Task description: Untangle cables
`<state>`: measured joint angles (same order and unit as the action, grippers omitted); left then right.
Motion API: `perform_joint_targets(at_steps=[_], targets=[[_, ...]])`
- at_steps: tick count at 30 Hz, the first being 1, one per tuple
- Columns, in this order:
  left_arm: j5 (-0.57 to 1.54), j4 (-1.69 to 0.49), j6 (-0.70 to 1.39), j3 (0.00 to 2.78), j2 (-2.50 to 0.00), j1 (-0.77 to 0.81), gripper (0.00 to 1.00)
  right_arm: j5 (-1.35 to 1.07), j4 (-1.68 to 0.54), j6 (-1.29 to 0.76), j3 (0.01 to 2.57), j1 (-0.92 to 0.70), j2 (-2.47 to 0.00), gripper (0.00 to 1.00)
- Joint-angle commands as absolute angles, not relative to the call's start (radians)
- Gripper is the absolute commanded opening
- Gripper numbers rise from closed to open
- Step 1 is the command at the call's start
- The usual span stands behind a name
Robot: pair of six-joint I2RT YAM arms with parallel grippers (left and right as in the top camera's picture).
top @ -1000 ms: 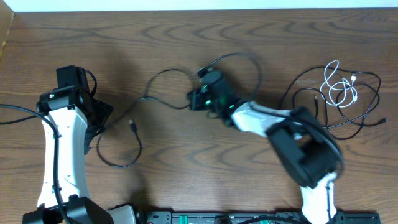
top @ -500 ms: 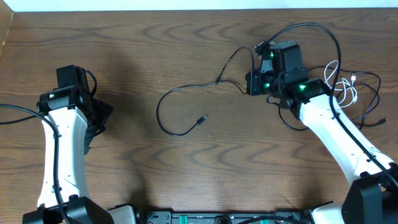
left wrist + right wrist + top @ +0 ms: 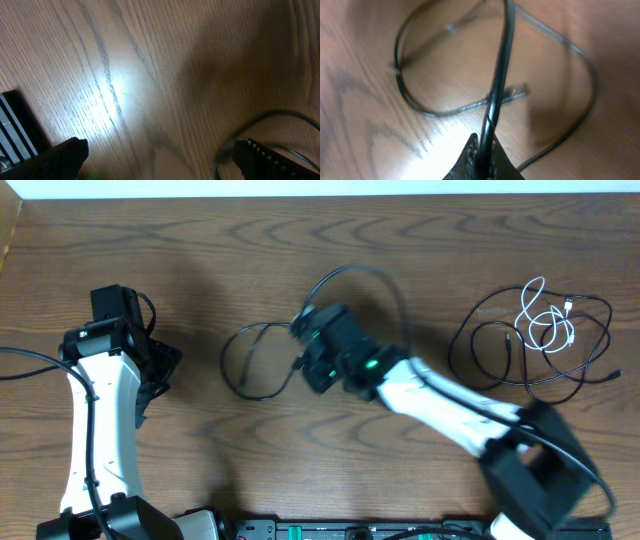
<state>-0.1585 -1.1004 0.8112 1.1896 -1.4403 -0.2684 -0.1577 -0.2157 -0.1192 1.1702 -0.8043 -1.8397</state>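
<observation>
One long black cable [image 3: 225,360] [image 3: 496,90] is pinched in the right gripper [image 3: 303,358] [image 3: 482,150], whose jaws are pressed together on the cord. In the right wrist view the cord runs straight up and away from the fingertips. Just left of that gripper the rest of the cable lies on the bench [image 3: 400,240] as a loose oval loop. Under the raised strand a small plug end [image 3: 519,91] rests flat on the wood, and a thin strand leads off it.

Well to the right of the right gripper we see the other cables [image 3: 512,350] – several black ones in wide overlapping rings, with the shorter white cable [image 3: 545,320] coiled among them near the top of the heap. That heap lies apart from the pinched cord; nothing links the two.

Far to the left of the right gripper, the left gripper [image 3: 158,370] [image 3: 160,152] hangs high over bare wood. Its jaws are spread wide and hold nothing; we see the dark fingers [image 3: 60,157] only at the bottom corners of the left wrist view.
</observation>
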Motion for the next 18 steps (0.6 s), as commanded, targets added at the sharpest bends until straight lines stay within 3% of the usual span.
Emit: perform_joint_targets(at_steps=[1, 3, 4, 6, 13, 18], targets=[[-0.165, -1.106, 0.806, 1.195, -1.443, -0.270, 0.98, -0.103, -0.158, -0.069, 1.171, -0.881, -1.939, 0.25], [-0.165, -1.106, 0.806, 1.195, -1.443, -0.270, 0.98, -0.103, -0.120, -0.069, 1.171, -0.910, -1.981, 0.44], [-0.165, -1.106, 0.806, 1.195, -1.443, -0.270, 0.98, -0.104, -0.105, -0.070, 1.171, -0.919, -1.992, 0.58], [-0.165, -1.106, 0.806, 1.195, -1.443, -0.270, 0.98, -0.112, -0.044, -0.074, 1.171, -0.942, -2.011, 0.72], [-0.165, -1.106, 0.806, 1.195, -1.443, -0.270, 0.98, -0.104, 0.081, -0.069, 1.171, -0.996, -2.018, 0.86], [-0.165, -1.106, 0.806, 1.195, -1.443, -0.270, 0.98, -0.103, 0.103, 0.062, 1.171, -1.009, -2.085, 0.86]])
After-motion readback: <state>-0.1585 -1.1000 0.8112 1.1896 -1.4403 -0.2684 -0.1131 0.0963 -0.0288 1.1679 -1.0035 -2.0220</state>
